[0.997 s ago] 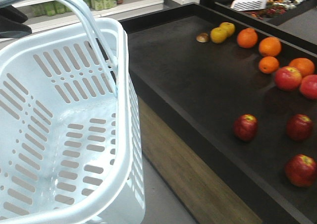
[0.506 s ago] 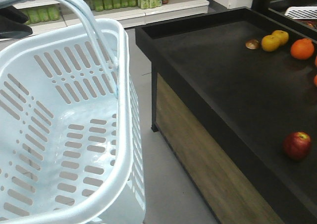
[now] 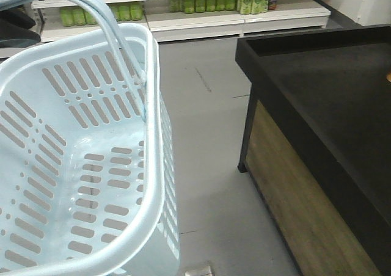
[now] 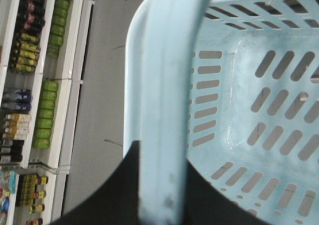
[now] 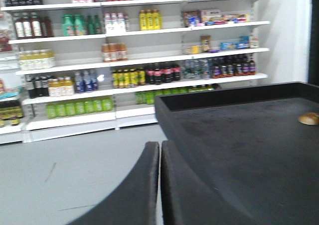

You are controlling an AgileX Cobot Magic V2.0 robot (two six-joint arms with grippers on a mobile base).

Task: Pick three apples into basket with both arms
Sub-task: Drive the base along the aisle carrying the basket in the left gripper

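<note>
The pale blue-white basket (image 3: pixel 153 166) fills the left of the front view, empty, its hoop handle (image 3: pixel 107 16) arching over it. In the left wrist view my left gripper (image 4: pixel 162 185) is shut on the basket's handle (image 4: pixel 169 85), black fingers (image 4: pixel 119 190) pressed on either side of the bar, with the basket's slotted floor (image 4: pixel 249 110) below. My right gripper (image 5: pixel 160 150) is shut with nothing in it, fingers (image 5: pixel 144 185) pressed together, held over the floor beside the near left corner of the black display table (image 5: pixel 239 135). No apples show in any view.
The black table (image 3: pixel 330 105) with a raised rim and wooden side panel stands at the right. Grey floor (image 3: pixel 208 135) lies between it and the basket. Shelves of bottles (image 5: pixel 124 51) line the back wall. A small brownish item (image 5: pixel 309 118) lies on the table's far right.
The front view has swung left: the table slid right and the apples and oranges on it left the frame. More floor and shelving show. The basket keeps its place in the view.
</note>
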